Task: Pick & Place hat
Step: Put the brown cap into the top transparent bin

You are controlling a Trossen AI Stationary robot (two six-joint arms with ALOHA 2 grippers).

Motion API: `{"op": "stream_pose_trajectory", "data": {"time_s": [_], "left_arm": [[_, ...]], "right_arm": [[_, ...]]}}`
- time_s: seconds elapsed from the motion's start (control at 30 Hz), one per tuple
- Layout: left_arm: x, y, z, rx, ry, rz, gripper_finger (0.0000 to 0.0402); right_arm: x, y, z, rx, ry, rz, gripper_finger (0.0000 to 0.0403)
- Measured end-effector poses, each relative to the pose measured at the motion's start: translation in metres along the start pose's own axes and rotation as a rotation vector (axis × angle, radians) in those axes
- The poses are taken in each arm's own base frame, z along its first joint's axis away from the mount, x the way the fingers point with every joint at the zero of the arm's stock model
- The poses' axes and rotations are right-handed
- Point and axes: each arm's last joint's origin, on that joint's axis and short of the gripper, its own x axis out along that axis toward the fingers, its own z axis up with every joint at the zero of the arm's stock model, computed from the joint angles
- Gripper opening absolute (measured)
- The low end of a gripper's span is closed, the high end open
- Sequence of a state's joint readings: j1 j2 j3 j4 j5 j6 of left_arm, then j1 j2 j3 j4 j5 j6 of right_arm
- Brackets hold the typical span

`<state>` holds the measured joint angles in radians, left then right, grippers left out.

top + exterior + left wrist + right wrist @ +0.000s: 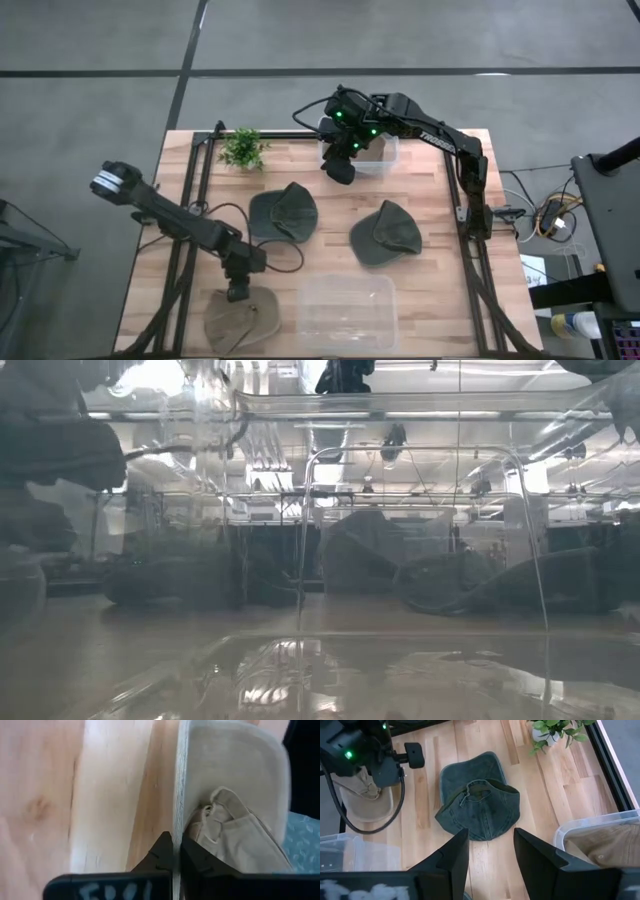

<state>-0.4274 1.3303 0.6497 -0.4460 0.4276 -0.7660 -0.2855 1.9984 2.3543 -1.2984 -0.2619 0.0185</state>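
Observation:
A beige hat (243,322) lies at the table's near left, with my left gripper (237,293) shut on its brim; the left wrist view shows its brim and crown (235,780). Two dark green hats lie mid-table, one left of centre (283,212) and one right of centre (385,233). My right gripper (340,172) hangs open above the far middle of the table, beside a clear bin (392,160). It touches nothing. In the right wrist view its fingers (490,850) stand apart above the left green hat (477,810). My left gripper (175,852) pinches the beige hat's brim at its edge (176,820) between its two fingers (162,852). The thin brim runs edge-on through the shut jaws. The fingers come from above, slanting toward the near edge. The crown lies beyond the fingers, on the table.
The far clear bin holds a tan hat (605,850). A larger clear container (390,300) sits at the near edge and fills the low view (420,560). A small potted plant (243,148) stands at the far left. Black frame rails run along both table sides.

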Motion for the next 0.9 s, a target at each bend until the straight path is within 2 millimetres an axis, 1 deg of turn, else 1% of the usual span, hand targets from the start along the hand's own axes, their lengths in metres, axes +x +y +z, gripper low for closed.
{"op": "stream_pose_trajectory", "data": {"time_s": [0.27,0.37,0.67,0.83,0.9], "left_arm": [[-0.033,0.001,-0.020,-0.078,-0.038,0.042,0.0007],[-0.047,0.001,-0.026,-0.110,-0.101,0.049,0.0007],[-0.081,-0.002,-0.041,-0.173,-0.280,0.004,0.0007],[-0.100,-0.002,-0.048,-0.198,-0.372,0.050,0.0007],[-0.106,-0.001,-0.051,-0.214,-0.392,0.072,0.0007]], "right_arm": [[0.000,0.000,0.000,0.008,0.000,0.000,0.0141],[0.000,0.000,0.000,0.009,0.000,0.000,0.0145],[0.001,0.001,0.004,0.039,-0.040,0.006,0.0163],[0.002,0.005,0.010,0.107,-0.096,0.026,0.0181],[0.005,0.006,0.013,0.130,-0.112,0.064,0.0192]]}}
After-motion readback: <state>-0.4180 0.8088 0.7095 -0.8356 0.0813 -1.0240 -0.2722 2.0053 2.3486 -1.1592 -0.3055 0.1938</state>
